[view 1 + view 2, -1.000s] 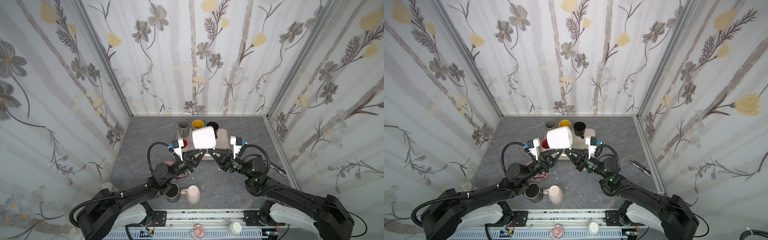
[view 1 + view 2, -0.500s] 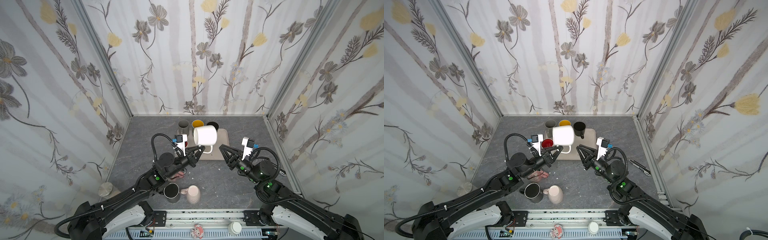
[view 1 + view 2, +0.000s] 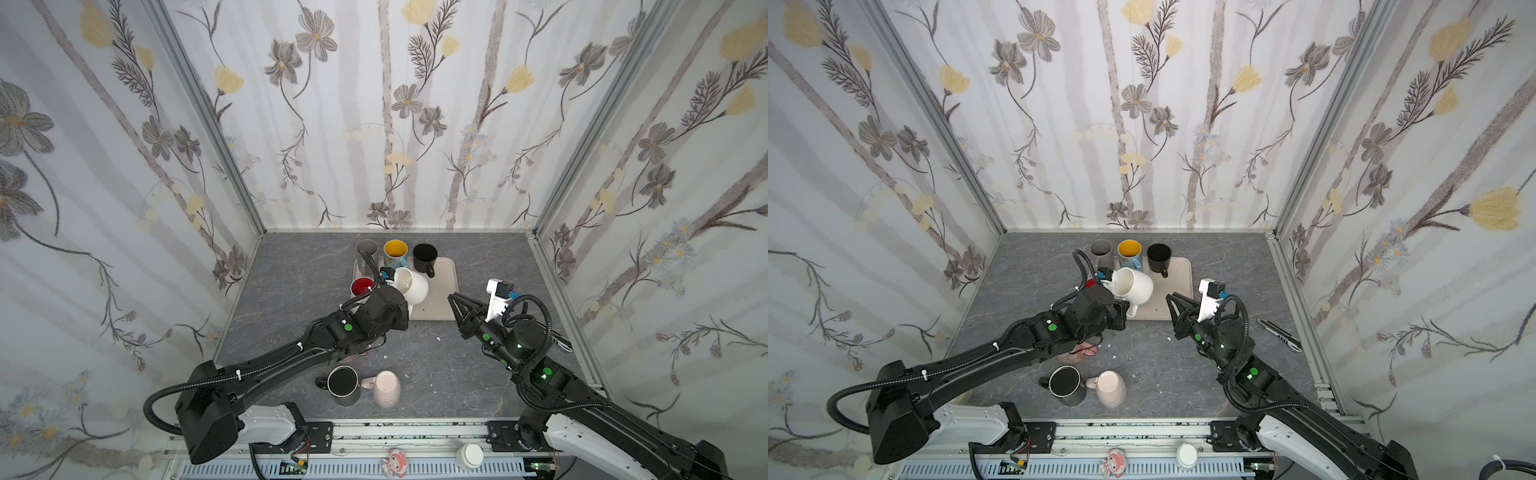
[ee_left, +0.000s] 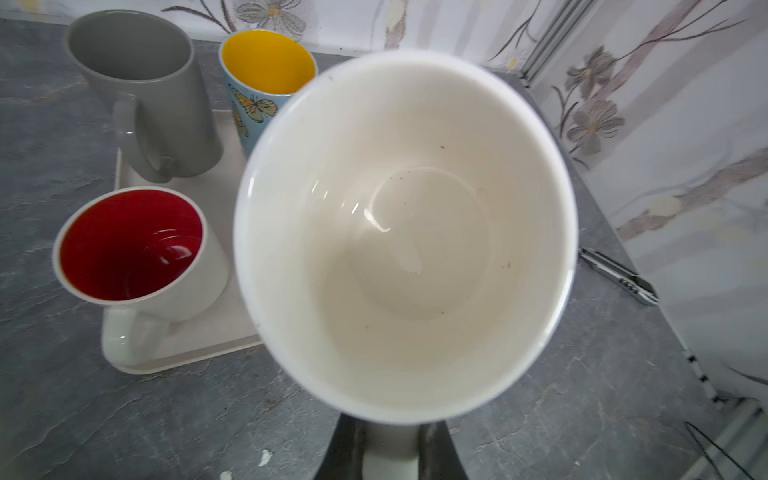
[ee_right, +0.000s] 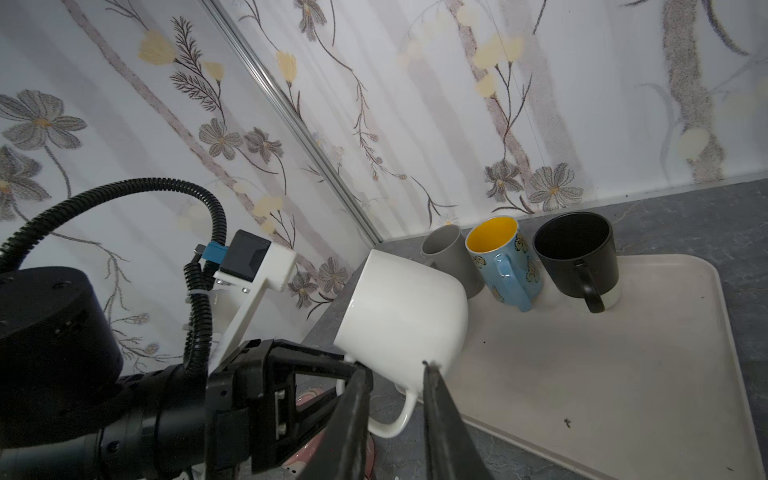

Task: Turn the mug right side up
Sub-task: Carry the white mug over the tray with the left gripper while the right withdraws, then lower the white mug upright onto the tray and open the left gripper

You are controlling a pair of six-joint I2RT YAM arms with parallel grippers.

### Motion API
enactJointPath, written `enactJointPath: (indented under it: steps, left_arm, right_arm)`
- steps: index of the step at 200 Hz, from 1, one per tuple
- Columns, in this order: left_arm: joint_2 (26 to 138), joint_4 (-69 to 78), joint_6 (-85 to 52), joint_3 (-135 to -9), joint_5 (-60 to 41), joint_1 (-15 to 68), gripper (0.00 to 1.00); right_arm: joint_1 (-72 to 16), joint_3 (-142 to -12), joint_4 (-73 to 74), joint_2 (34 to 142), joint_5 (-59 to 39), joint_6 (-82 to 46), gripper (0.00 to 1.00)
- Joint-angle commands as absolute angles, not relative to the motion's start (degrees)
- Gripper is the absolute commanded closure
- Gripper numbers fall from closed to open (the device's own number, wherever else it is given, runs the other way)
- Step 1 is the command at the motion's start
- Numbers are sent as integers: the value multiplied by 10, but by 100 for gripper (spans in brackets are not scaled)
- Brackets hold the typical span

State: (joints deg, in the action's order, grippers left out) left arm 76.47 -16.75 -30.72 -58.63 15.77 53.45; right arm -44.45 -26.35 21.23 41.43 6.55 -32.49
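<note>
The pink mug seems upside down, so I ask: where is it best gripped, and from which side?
Probably the body of the pink mug, from its right: that side is free, while its handle points left, close against the dark mug.

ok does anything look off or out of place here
The pink mug stands mouth down near the front of the table, beside an upright dark mug. The white mug hangs tilted in the left gripper.

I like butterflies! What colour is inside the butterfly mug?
Yellow; the butterfly mug shows best in the left wrist view.
</note>
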Motion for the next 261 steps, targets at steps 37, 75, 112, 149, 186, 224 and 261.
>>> enactJointPath:
  steps: [37, 75, 112, 149, 186, 224, 261]
  left_arm:
    - [857, -232, -282, -640, 173, 504, 100]
    - [909, -244, -259, -673, 177, 485, 100]
    - [964, -275, -230, -710, 178, 473, 100]
    - [987, -277, -222, -716, 165, 455, 100]
    - [1031, -297, -205, -737, 164, 455, 100]
    - [1043, -304, -202, -762, 165, 454, 100]
    - [1052, -308, -202, -766, 163, 451, 100]
  right_arm:
    - [-431, -253, 168, 382, 100, -313, 76]
    - [-418, -244, 153, 357, 100, -309, 77]
    - [-405, -243, 128, 343, 102, -304, 77]
    - [-397, -236, 124, 333, 100, -303, 77]
    - [-390, -234, 125, 334, 96, -302, 77]
    - [-384, -231, 124, 329, 91, -304, 77]
    - [-379, -229, 125, 330, 89, -304, 77]
